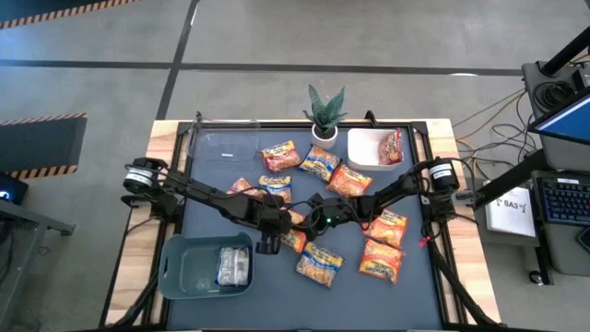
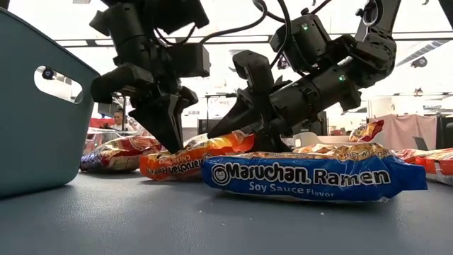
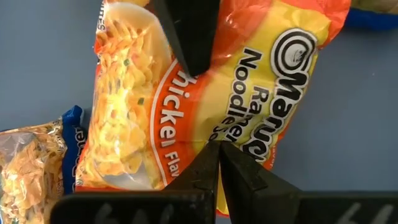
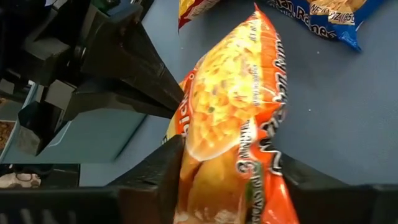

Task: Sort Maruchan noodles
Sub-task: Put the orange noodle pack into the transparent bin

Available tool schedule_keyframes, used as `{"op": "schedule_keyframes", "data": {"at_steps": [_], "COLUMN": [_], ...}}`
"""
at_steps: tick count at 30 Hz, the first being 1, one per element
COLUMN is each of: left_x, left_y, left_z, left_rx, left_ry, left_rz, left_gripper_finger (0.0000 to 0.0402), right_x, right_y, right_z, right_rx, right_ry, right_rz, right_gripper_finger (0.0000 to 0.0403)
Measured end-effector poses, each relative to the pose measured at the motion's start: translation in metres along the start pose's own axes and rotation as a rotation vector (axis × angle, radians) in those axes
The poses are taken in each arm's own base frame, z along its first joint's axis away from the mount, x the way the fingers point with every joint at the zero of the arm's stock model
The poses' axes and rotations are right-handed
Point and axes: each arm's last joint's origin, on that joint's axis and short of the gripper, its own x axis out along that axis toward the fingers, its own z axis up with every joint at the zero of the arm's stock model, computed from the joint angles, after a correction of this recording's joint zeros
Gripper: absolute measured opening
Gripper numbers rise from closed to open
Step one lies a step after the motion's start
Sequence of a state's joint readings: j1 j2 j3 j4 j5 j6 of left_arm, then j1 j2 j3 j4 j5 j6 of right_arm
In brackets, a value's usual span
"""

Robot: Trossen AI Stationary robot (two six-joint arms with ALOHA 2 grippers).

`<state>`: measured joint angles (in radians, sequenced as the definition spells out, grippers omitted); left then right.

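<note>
An orange chicken-flavour noodle packet (image 2: 185,163) lies mid-table between both grippers. My left gripper (image 2: 170,145) is shut, its tips pointing down onto the packet. My right gripper (image 2: 244,134) comes in from the table's right, low and slanting, and is closing on the packet's raised end (image 4: 230,124). Several other packets lie flat around them: a blue soy-sauce one (image 2: 311,177), orange ones (image 1: 383,258) and a yellow-blue one (image 1: 320,164). My left gripper presses its shut fingertips (image 3: 217,155) down on the packet's printed face (image 3: 186,134), from above at a steep slant. That end of the packet rests on the table. My right gripper has the packet's other end (image 4: 205,168) between its two fingers (image 4: 158,177), coming nearly level from the table's right. The fingers lie along the packet. This end sits tipped up off the table, and the far end stays down.
A teal bin (image 1: 184,272) at the near left holds a silvery packet (image 1: 233,267). A white container (image 1: 361,152) at the far right holds a red packet (image 1: 392,148). A clear tray (image 1: 226,143) and a potted plant (image 1: 324,115) stand at the far edge.
</note>
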<state>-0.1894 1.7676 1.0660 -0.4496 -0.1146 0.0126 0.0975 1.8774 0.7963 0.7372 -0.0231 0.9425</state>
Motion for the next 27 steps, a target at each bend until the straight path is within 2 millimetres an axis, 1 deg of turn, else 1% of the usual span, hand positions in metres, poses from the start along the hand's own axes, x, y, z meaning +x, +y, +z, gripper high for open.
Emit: {"op": "schedule_keyframes", "data": {"at_steps": [4,7,10,14,18,22,25,27], "left_x": [-0.002,-0.007,-0.021,-0.045,-0.075,-0.1,-0.115,-0.121], "left_y": [0.0,0.001,0.003,0.006,0.01,0.013,0.014,0.015], "left_z": [0.0,0.001,0.004,0.008,0.011,0.013,0.007,0.0], "left_rx": [-0.006,-0.007,0.006,0.031,0.04,0.013,-0.011,-0.044], "left_ry": [-0.004,-0.02,-0.062,-0.147,-0.257,-0.405,-0.463,-0.488], "left_rz": [0.0,0.001,0.008,0.024,0.044,0.049,0.043,0.037], "left_gripper_finger": [0.0,0.0,0.0,0.0,0.0,0.0,0.0006,0.002], "right_x": [0.0,0.0,-0.002,-0.005,-0.011,-0.019,-0.029,-0.037], "right_y": [0.0,0.001,0.003,0.008,0.017,0.031,0.044,0.053], "right_z": [0.0,0.001,0.002,0.005,0.011,0.013,0.008,0.004], "right_rx": [0.001,-0.006,-0.045,-0.119,-0.243,-0.399,-0.552,-0.657], "right_ry": [-0.001,-0.003,-0.003,-0.013,-0.037,-0.068,-0.08,-0.098], "right_rz": [0.0,0.004,0.012,0.033,0.055,0.067,0.017,-0.058], "right_gripper_finger": [0.0108,0.009,0.0075,0.0067,0.0066,0.0066,0.0066,0.0066]}}
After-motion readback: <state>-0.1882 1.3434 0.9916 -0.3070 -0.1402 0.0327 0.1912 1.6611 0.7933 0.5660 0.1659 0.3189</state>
